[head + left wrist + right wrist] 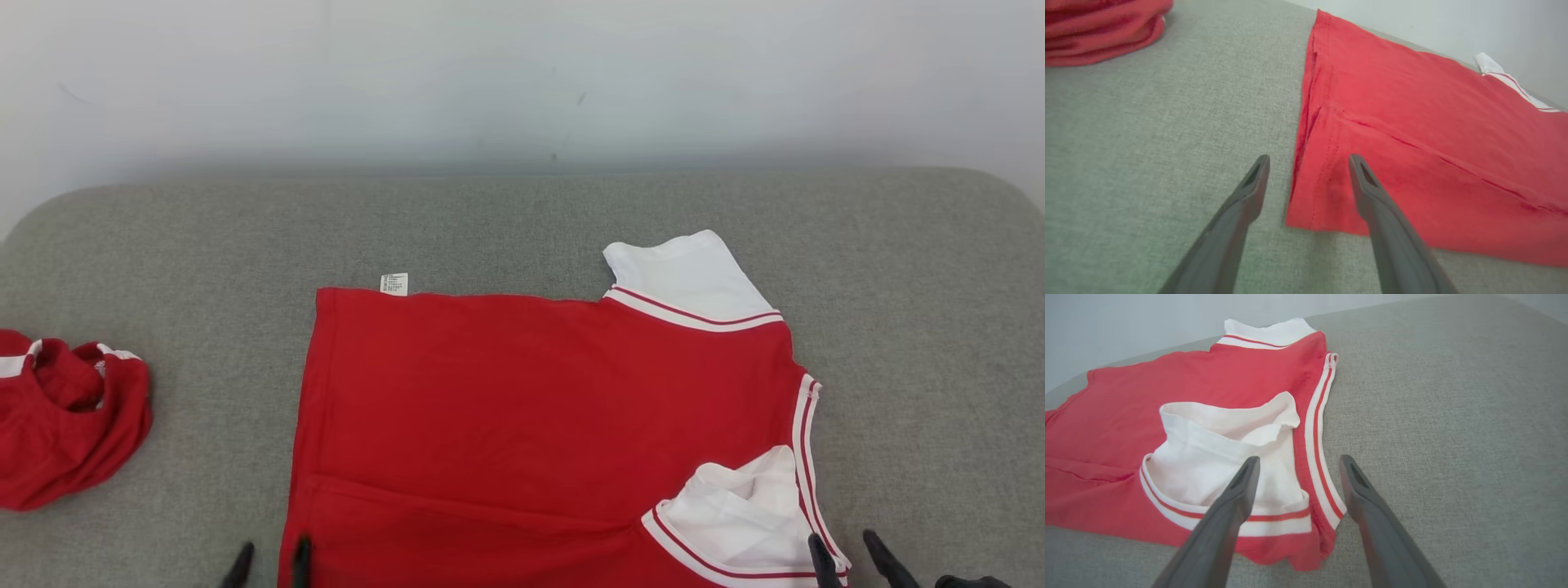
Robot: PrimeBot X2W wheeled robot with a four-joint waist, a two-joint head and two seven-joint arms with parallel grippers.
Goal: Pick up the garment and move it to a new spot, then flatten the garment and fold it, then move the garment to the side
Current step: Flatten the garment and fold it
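The folding step is judged to be in hand as a red garment [531, 392] with white sleeves is seen spread sideways across the middle of a grey padded surface [522, 220]. The left gripper [274, 545] is held at the near hem corner, jaws spread wide and nothing gripped, one finger over the cloth and one over the bare surface. The right gripper [842, 539] is likewise parted wide and empty, set astride the striped neck trim [804, 457]. The next move is thought to call for both arms to be carried to the far edge, where the far sleeve [686, 273] and side may be pinched and drawn over evenly; the thin cloth is likely to bunch if caught unevenly. The hem is turned towards the robot's left and the neck towards the right. The near long side is laid over on itself, a crease being marked along it, and the near sleeve [735, 506] is tucked in upon the red body. The far sleeve is shown sticking out flat, with a small label [394, 283] showing at the far hem corner. A second red garment [65, 416] is seen crumpled well apart at the left
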